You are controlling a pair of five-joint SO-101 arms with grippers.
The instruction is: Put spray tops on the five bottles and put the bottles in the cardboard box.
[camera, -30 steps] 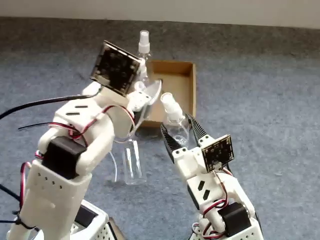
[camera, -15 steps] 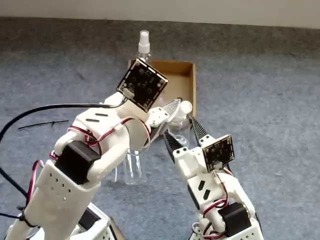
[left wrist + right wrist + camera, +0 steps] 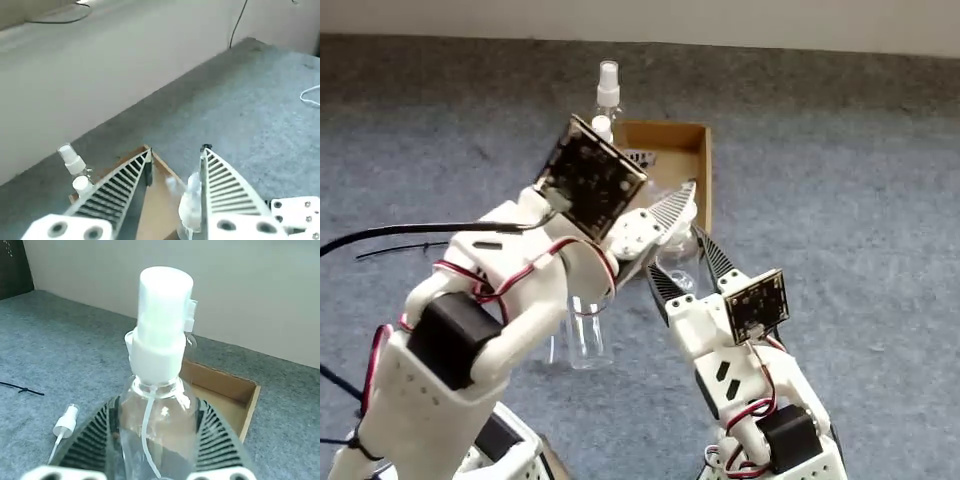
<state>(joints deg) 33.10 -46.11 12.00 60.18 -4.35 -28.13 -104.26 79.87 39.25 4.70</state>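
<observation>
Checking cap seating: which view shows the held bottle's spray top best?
Right wrist view: the spray top sits centred, unobstructed. In the high view the left hand largely covers it; the left wrist view catches part.

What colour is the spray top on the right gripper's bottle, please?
The spray top is white, clearest in the right wrist view.

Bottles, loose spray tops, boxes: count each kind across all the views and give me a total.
Bottles: 4
Loose spray tops: 1
Cardboard boxes: 1
Total: 6
</observation>
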